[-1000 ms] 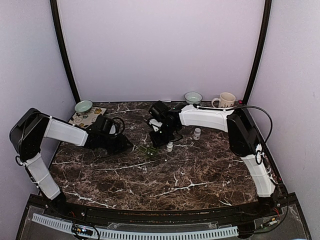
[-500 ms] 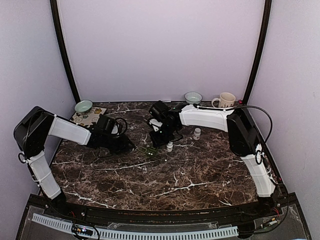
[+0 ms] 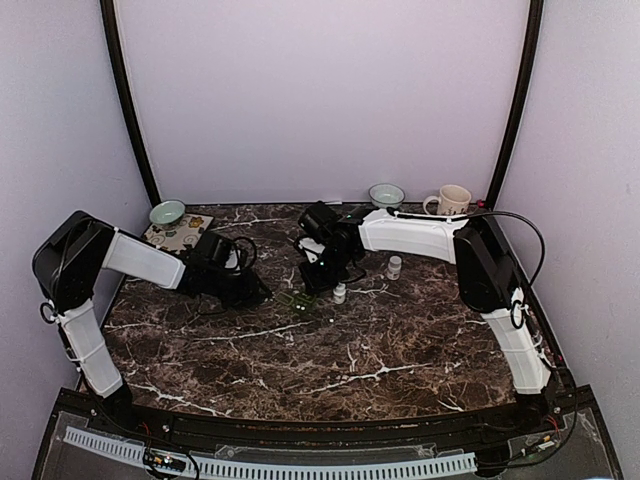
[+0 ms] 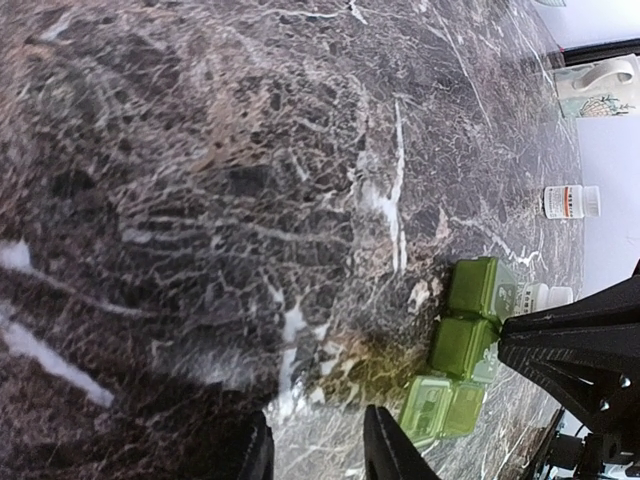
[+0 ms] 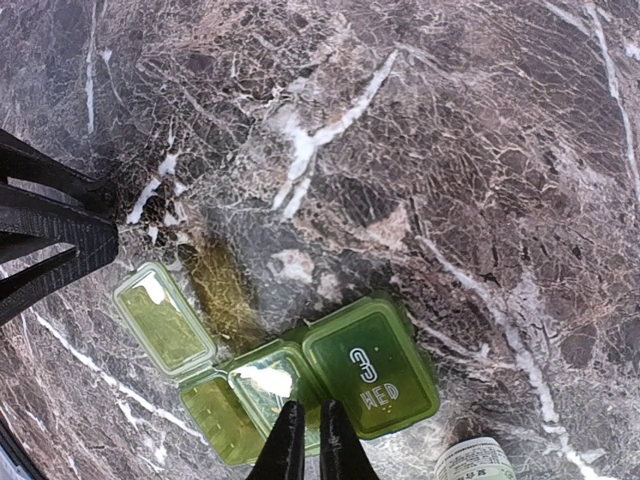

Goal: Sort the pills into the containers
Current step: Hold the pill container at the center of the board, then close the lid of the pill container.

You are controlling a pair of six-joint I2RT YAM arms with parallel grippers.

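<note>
A green pill organizer (image 3: 298,302) lies on the marble table between the two grippers. In the right wrist view its "3 WED" compartment (image 5: 375,370) is closed, and an end compartment (image 5: 215,420) stands open with its lid (image 5: 160,315) flipped back. My right gripper (image 5: 306,450) hangs just above the middle compartment, its jaws shut with only a hairline gap; no pill shows between them. My left gripper (image 4: 315,455) is open and empty, just left of the organizer (image 4: 470,345). A white pill bottle (image 3: 340,293) stands right beside the organizer and a second bottle (image 3: 394,266) farther right.
At the back stand a green bowl (image 3: 167,212) by a patterned mat (image 3: 175,235), another bowl (image 3: 386,194) and a mug (image 3: 452,200). The left gripper's black fingers (image 5: 50,235) show close to the organizer's open lid.
My left arm has slid a little to the right, closer to the organizer. The right arm and the organizer have not moved.
</note>
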